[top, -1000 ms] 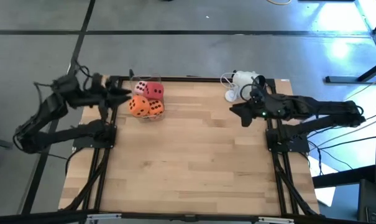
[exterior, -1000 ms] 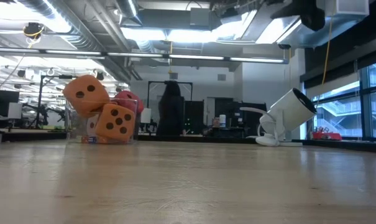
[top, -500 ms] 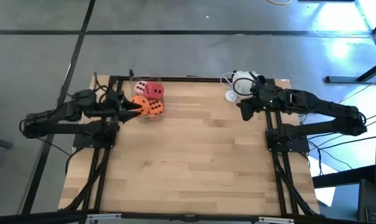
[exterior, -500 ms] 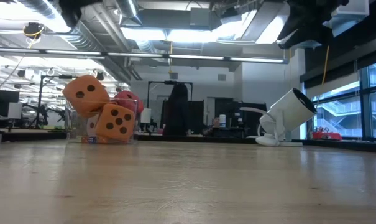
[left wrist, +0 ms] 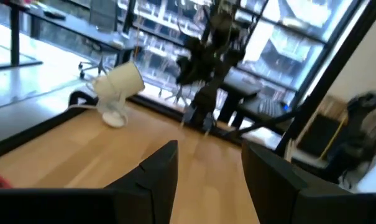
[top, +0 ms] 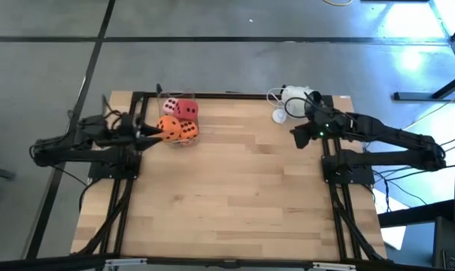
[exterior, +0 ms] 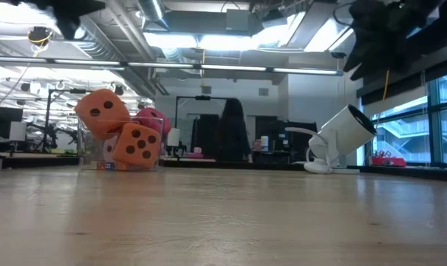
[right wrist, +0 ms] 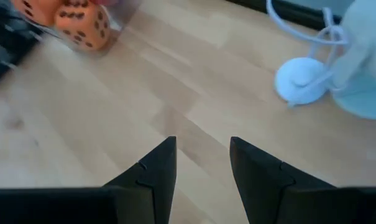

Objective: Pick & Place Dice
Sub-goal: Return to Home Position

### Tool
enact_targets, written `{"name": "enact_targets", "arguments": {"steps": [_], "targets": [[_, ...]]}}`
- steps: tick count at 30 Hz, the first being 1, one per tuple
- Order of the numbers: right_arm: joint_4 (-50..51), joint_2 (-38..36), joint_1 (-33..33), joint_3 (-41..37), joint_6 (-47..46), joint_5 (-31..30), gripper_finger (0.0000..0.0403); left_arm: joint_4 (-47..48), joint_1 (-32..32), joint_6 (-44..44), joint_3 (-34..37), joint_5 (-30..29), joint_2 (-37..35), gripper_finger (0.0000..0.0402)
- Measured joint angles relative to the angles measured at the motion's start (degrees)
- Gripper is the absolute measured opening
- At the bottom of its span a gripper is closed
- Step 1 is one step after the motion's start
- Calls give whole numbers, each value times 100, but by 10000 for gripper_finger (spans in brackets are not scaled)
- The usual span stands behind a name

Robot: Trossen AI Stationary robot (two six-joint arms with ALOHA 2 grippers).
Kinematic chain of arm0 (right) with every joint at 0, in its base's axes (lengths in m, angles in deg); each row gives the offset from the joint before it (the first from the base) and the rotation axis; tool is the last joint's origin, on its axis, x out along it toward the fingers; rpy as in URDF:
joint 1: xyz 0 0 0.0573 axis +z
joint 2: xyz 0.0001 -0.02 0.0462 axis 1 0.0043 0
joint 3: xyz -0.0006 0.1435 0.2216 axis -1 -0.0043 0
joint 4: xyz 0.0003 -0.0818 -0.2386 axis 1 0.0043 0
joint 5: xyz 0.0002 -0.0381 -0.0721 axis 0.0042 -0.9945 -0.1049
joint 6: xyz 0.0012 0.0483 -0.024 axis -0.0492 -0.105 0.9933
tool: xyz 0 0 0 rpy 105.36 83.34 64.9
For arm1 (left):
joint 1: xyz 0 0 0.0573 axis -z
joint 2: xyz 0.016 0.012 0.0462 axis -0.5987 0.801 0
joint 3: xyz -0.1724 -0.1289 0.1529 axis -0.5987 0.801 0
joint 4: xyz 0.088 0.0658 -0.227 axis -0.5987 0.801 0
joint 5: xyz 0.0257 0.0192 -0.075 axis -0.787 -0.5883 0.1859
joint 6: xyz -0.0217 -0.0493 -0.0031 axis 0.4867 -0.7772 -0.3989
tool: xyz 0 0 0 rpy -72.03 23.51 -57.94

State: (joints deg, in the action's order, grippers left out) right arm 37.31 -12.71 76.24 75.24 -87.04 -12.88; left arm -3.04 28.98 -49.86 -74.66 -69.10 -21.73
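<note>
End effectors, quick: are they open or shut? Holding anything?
Dark two-finger left end effector: open, holding nothing.
Dark two-finger right end effector: open, holding nothing.

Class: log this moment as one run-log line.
dice: soft orange and red cubes in transparent bin | left gripper: open, beside bin | right gripper: open, near white device

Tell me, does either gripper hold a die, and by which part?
Nothing is held. The left gripper and the right gripper are open and empty; none of the dice is between fingers.

Grey concrete floor (top: 287, 22); bright ceiling strip lights (exterior: 201, 68); tall windows (exterior: 445, 111) to one side; office desks (left wrist: 63, 28) beyond
</note>
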Motion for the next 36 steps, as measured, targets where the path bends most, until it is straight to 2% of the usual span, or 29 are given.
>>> {"name": "enact_targets", "arguments": {"steps": [5, 9, 13, 16, 19, 23, 29, 33, 36], "targets": [[-1142, -628, 0, -746, -199, 212, 151, 706, -4, -172, 9, -245, -509, 168], [-2111, -1048, 0, -1454, -248, 500, 151, 703, -4, -121, 11, -321, -650, 168], [-3146, -1319, 0, -2140, -312, 888, 151, 697, -4, -116, 343, -304, -643, 168], [-3934, -1371, 0, -2582, -398, 1170, 151, 397, -2, -256, 746, -161, -650, 168], [-4504, -1371, 0, -2945, -463, 1391, 151, -373, 0, -284, 1164, 67, -666, 168], [-4888, -1371, 0, -3388, -705, 1374, 151, -968, 0, -244, 1537, 217, -685, 168], [-5356, -1371, -4, -3733, -525, 1116, 151, -1155, 120, 245, 1600, 117, -685, 157], [-5363, -1371, -5, -3882, -227, 750, 151, -786, 265, 544, 1600, -300, -685, 142], [-5423, -1371, -53, -4044, -229, 732, 151, -473, 387, 544, 1600, -462, -680, 133]]}}
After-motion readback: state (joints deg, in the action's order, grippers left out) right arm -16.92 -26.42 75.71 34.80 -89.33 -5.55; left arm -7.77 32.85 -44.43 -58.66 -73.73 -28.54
